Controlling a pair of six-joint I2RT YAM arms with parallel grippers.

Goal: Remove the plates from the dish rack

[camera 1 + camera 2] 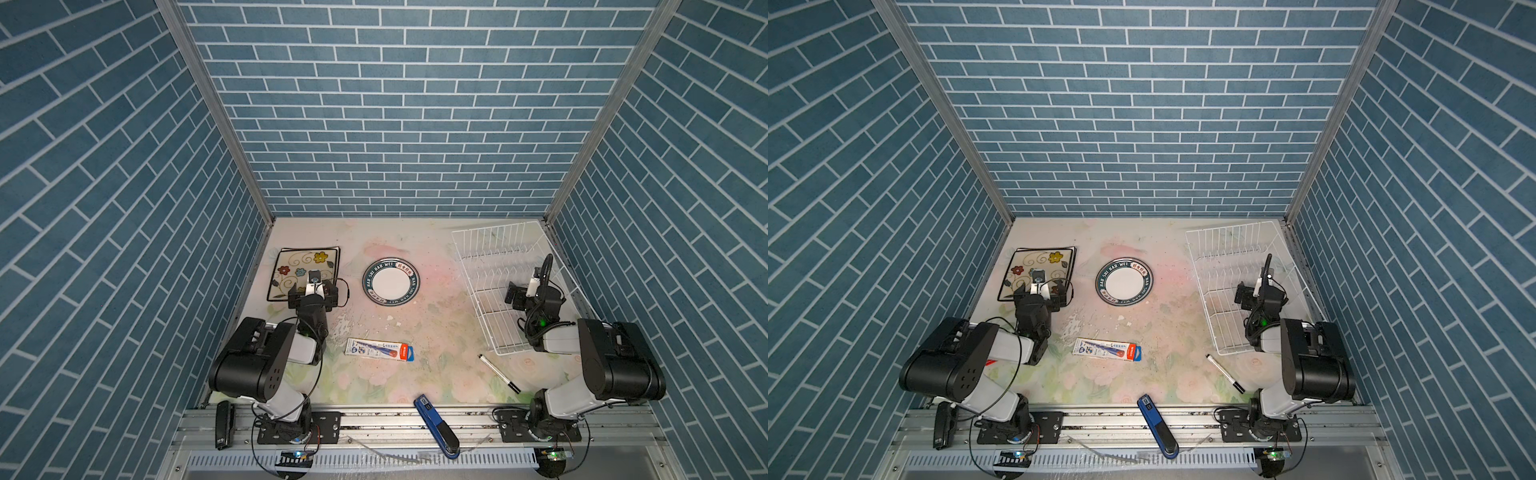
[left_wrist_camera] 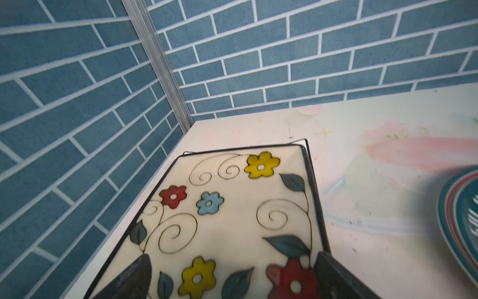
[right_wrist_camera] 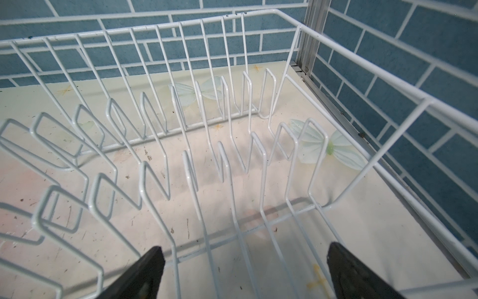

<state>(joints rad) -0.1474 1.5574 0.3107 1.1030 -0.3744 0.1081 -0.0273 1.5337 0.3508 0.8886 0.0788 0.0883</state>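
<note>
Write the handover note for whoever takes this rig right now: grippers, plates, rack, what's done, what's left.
Left gripper: open, holding nothing, over the near edge of the flowered plate.
Right gripper: open, holding nothing, over the rack.
Plates: the flowered plate lies flat on the table at far left, with another black rim showing beneath it. The round plate lies flat mid-table.
Rack: at far right, with no plate standing in it.
Done: the rack looks fully unloaded.
Left: probably just pulling both arms back.
</note>
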